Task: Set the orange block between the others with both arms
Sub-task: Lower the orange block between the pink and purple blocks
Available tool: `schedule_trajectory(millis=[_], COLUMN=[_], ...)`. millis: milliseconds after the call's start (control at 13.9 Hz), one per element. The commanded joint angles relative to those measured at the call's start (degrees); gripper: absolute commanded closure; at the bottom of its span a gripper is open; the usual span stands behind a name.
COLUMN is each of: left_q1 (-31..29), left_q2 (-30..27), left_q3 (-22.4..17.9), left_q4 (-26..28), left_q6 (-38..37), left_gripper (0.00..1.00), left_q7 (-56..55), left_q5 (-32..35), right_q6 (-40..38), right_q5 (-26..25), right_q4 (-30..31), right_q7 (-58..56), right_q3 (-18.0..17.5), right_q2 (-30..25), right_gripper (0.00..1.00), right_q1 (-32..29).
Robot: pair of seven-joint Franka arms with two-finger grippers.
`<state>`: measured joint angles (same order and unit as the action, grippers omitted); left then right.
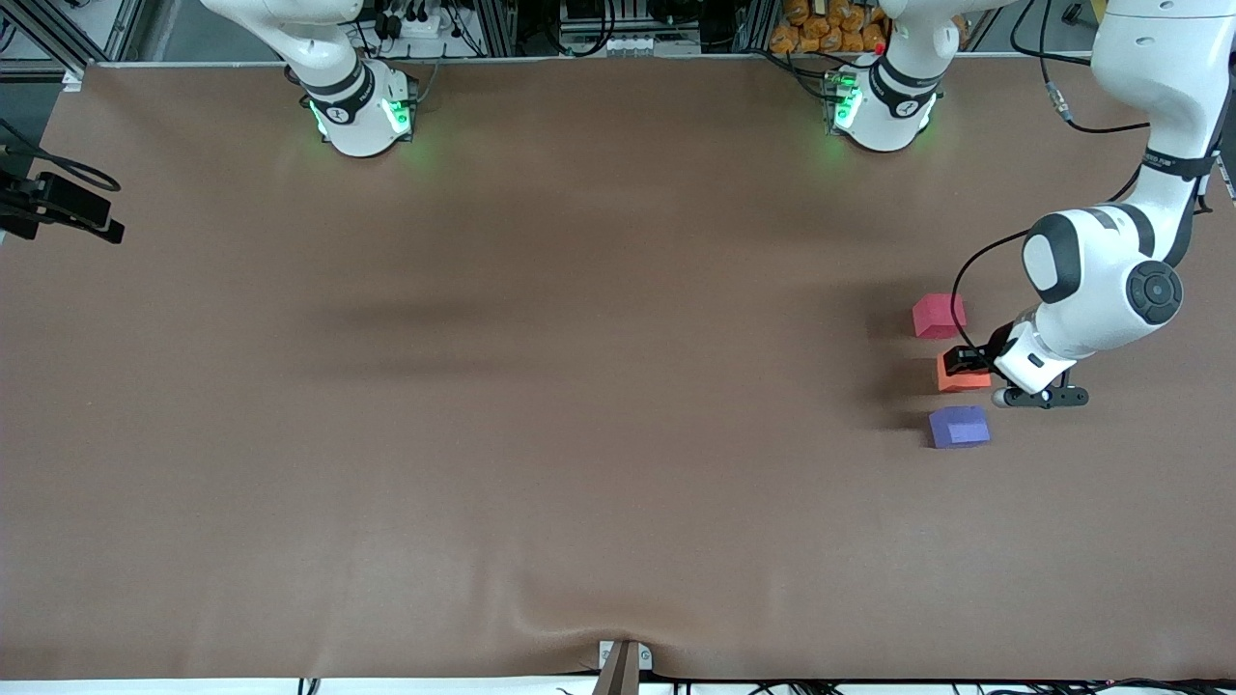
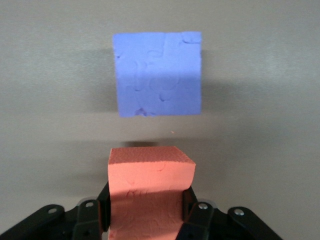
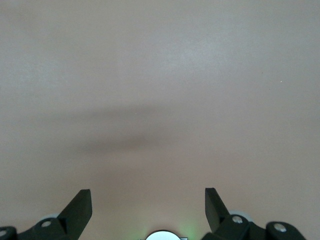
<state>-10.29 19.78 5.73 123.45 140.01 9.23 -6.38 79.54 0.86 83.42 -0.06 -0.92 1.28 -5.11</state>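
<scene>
The left gripper (image 1: pixel 966 363) was clamped on the orange block (image 1: pixel 961 376) – its fingers (image 2: pixel 102 212) pressed against the cube's two sides, as the left wrist view showed. It had the block low at the brown table (image 1: pixel 579 386), toward the left arm's end, though whether the cube rested on the surface or hung just above it could not be told. The purple-blue cube (image 1: pixel 959 427) lay just beside the held block, nearer to the front camera and not touching it; the pinkish-red cube (image 1: pixel 939 316) lay just beside it too, farther from that camera – so the orange block sat between the two. The right gripper (image 3: pixel 148 205) waited with its fingers spread wide and nothing between them, over bare table.
</scene>
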Motion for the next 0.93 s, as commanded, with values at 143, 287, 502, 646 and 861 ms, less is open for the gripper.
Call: schedule_trajectory(millis=[143,287,502,646,861], left_q1=[-1.32,-1.32,-1.23,-1.23,-1.14], left_q2=[0.61,0.79,1.23,1.32,1.93], left_q3=[0.51,0.51,0.51,0.51,0.51], left_q4=[0.91,1.35,2.05,2.05,2.14], left_q6=[1.85,3.16,5.54,5.71,6.5], left_gripper=[0.68,0.68,0.69,0.69,0.69], left_q7=[7.46,7.99,8.26,8.26,8.26], left_q5=[-6.89,-6.9,-6.9,-6.9,-6.98], right_q6=[0.17,0.17,0.35,0.35,0.35], right_q5=[0.28,0.28,0.28,0.28,0.28], right_q4=[0.34,0.25,0.25,0.25,0.25], right_q7=[-0.47,-0.47,-0.47,-0.47,-0.47], right_q3=[-0.4,-0.4,-0.4,-0.4,-0.4], right_q2=[-0.49,-0.49,-0.49,-0.49,-0.49], right_gripper=[0.0,0.0,0.0,0.0,0.0], right_q1=[-0.43,-0.43,-0.34,-0.34,-0.34])
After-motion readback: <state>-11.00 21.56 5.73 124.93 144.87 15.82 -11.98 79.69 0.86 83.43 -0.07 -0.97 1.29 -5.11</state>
